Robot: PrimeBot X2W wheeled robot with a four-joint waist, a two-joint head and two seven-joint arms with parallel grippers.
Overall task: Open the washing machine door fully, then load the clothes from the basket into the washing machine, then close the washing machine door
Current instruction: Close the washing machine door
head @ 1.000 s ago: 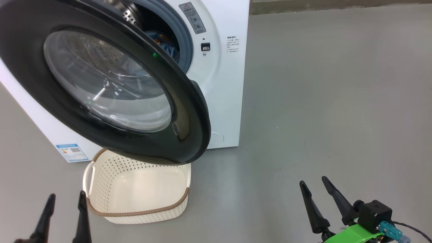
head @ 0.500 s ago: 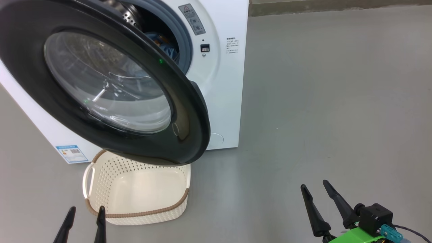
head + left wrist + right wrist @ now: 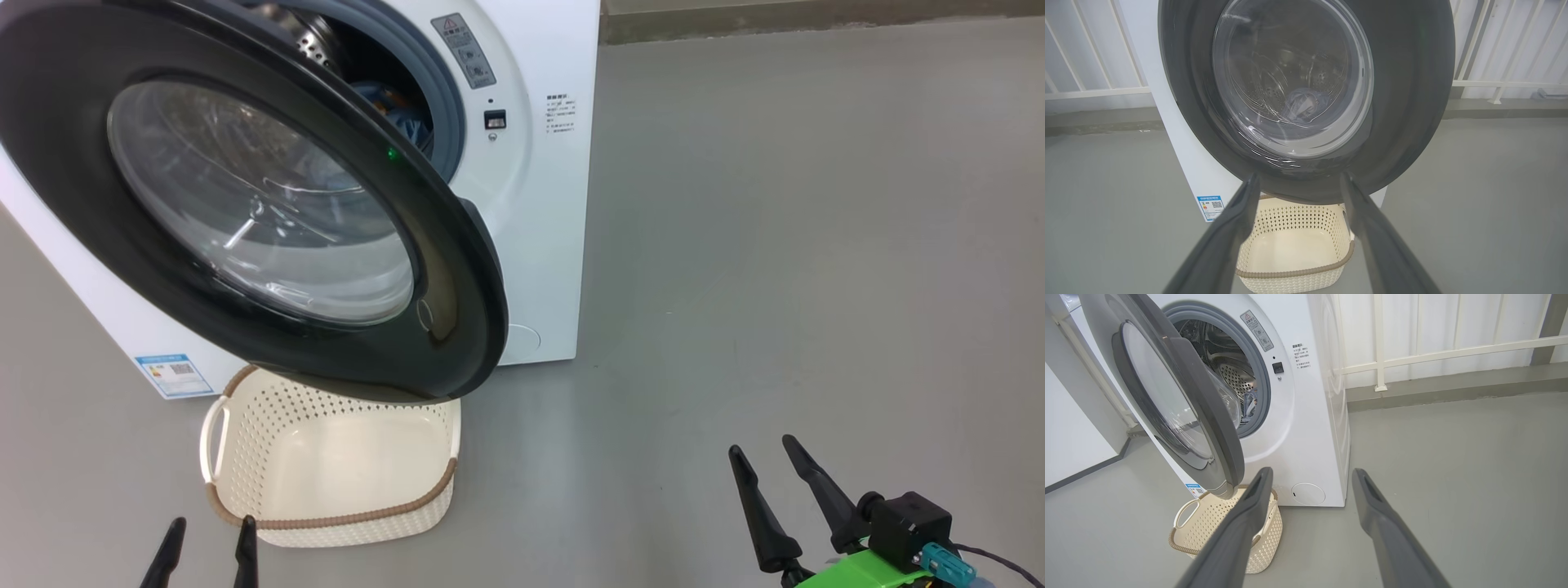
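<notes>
The washing machine door (image 3: 253,204) stood swung out from the front of the washing machine (image 3: 539,245), hinged at the left, its free black edge reaching toward the near side and hanging above the far end of the basket (image 3: 343,516) in the head view. The basket sat on the floor (image 3: 775,245) just in front of the machine's lower left corner. Its cream bottom lay bare, with no fabric in it. The clothes (image 3: 400,106) showed as a bunch of blue fabric with a touch of orange inside the drum, behind the grey ring; the left wrist view caught the same blue bundle through the door glass. Judged from that, the opening and the loading looked finished, and the closing of the door was the one part left. The left pincer (image 3: 212,523) hung low at the near left, beside the basket's near rim, its fingers spread and grasping nothing. The right pincer (image 3: 761,445) hung at the near right over bare floor, well apart from the door, likewise released and empty. Neither touched the door, so the push to shut it had not begun.
</notes>
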